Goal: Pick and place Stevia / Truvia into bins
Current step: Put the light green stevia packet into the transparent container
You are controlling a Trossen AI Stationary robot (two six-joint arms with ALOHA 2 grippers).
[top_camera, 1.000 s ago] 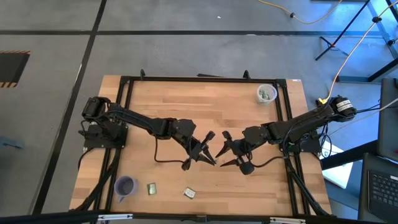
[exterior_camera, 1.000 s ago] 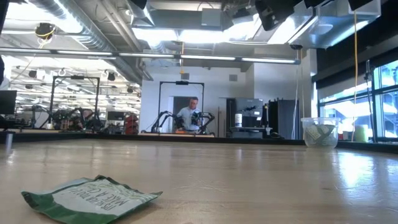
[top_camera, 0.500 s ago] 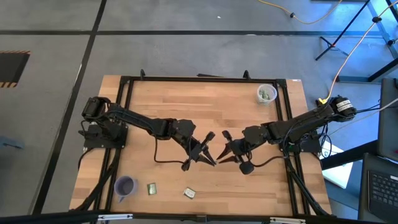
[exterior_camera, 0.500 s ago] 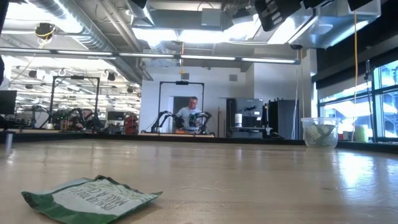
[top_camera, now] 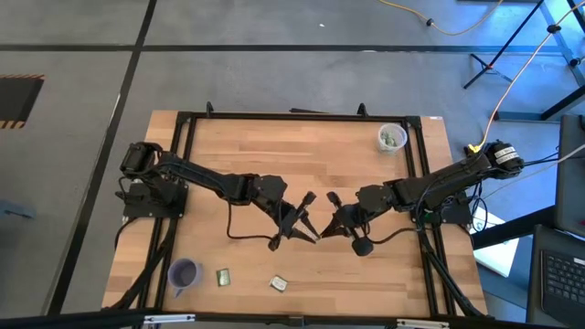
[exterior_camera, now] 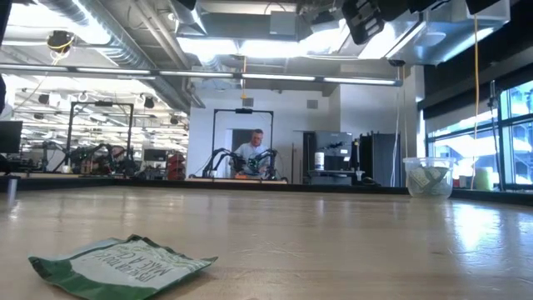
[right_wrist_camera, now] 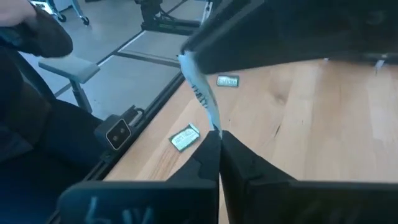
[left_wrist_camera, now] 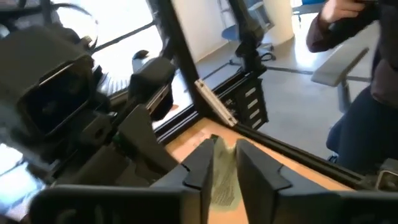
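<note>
Meeting tip to tip over the middle of the wooden table (top_camera: 302, 146), the two dark arms share one sachet. The right gripper (right_wrist_camera: 217, 142) has its fingers closed on the lower edge of a thin sachet (right_wrist_camera: 200, 99), which stands on edge between the two arms. The left gripper (left_wrist_camera: 224, 158) has its fingers slightly parted with that sachet's pale green face (left_wrist_camera: 222, 177) between them; whether they still press on it is hard to tell.

Two loose sachets lie flat near the table's front edge, one (top_camera: 222, 276) close to the purple cup (top_camera: 184, 272) at the front left corner, the other (top_camera: 279, 284) a little further right. The translucent white cup (top_camera: 391, 138) stands well apart at the far right corner, with sachets inside.

From table height, a crumpled green and white sachet (exterior_camera: 121, 265) fills the near foreground, and the arms are cut off at the top edge. A person (exterior_camera: 254, 154) shows far back in the room. A black metal frame (top_camera: 187, 137) borders the table.
</note>
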